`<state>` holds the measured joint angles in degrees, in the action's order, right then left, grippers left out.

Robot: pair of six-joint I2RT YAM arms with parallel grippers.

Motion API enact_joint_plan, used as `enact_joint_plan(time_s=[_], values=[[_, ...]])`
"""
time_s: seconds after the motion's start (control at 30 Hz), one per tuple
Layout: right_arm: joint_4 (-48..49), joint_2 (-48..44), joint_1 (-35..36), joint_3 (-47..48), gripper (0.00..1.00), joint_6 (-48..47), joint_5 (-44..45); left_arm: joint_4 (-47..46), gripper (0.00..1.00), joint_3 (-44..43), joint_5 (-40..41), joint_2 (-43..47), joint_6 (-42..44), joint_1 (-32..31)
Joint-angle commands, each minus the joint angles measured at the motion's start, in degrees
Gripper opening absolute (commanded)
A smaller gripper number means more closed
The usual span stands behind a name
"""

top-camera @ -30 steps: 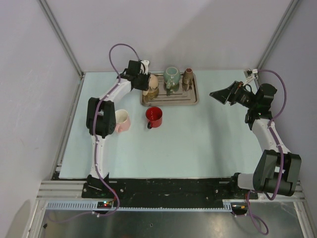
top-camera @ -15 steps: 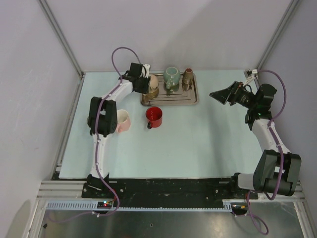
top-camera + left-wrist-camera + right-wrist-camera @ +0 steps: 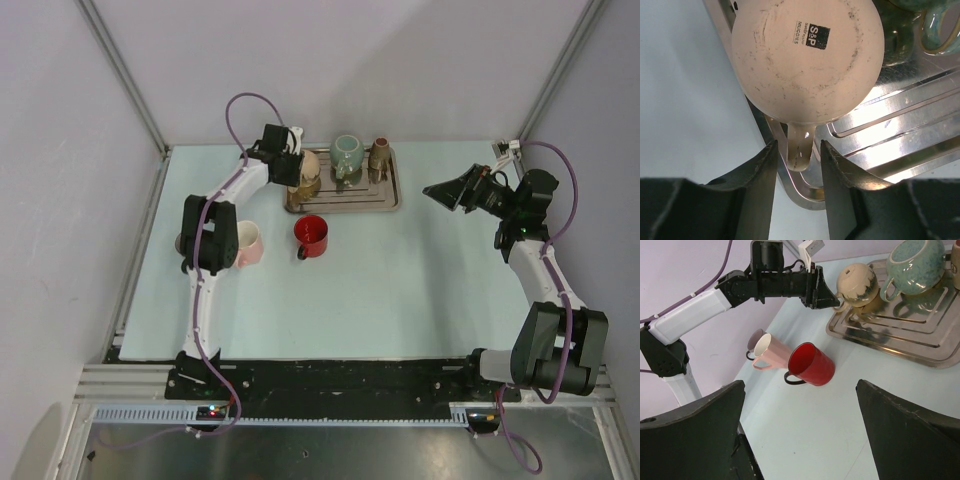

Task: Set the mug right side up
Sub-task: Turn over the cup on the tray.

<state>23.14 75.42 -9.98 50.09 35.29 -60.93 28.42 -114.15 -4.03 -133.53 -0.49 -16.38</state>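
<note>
A cream mug (image 3: 311, 168) stands upside down at the left end of the metal tray (image 3: 345, 202), its base facing the left wrist camera (image 3: 807, 60). Its handle (image 3: 801, 147) hangs over the tray's rim. My left gripper (image 3: 296, 167) is open, with one finger on each side of the handle (image 3: 798, 146) and a small gap at both sides. My right gripper (image 3: 446, 190) is open wide and empty, held above the table at the right (image 3: 800, 383). The cream mug (image 3: 857, 284) and the left gripper (image 3: 820, 290) also show in the right wrist view.
A green mug (image 3: 347, 152) and a small brown cup (image 3: 379, 156) stand upside down on the tray. A red mug (image 3: 311, 235) and a pink mug (image 3: 246, 243) lie on the table in front of the tray. A dark mug (image 3: 753, 342) lies to the left of the pink one.
My left gripper has moved slightly down toward the cream mug's handle. The mug and the right arm have not moved.
</note>
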Motion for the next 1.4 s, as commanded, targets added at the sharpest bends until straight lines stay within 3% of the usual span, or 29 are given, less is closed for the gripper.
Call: enact_joint_plan(time_s=[0.0,0.37,0.6,1.0,1.17,1.37], values=[[2.7,-1.0,-0.4,0.0,0.99,0.5,-0.9,-0.1,0.43,-2.8,0.8,-0.2,-1.5,-0.4],[2.8,-0.5,-0.4,0.0,0.99,0.9,-0.9,0.0,0.32,-3.2,1.5,-0.5,-2.2,-0.3],[2.9,-0.5,-0.4,0.0,0.99,1.2,-1.0,0.5,0.31,-4.0,2.1,-1.1,-2.8,-0.3],[3.0,-0.1,-0.3,0.0,0.99,1.1,-1.1,0.9,0.01,-4.4,2.7,-1.1,-3.1,-0.3],[2.9,0.0,-0.3,0.0,0.99,1.1,-1.0,0.8,0.00,-5.6,2.8,-0.1,-3.1,-0.3],[2.9,0.0,-0.3,0.0,0.99,1.0,-1.1,0.8,0.00,-6.3,-2.7,1.7,-5.5,0.1]])
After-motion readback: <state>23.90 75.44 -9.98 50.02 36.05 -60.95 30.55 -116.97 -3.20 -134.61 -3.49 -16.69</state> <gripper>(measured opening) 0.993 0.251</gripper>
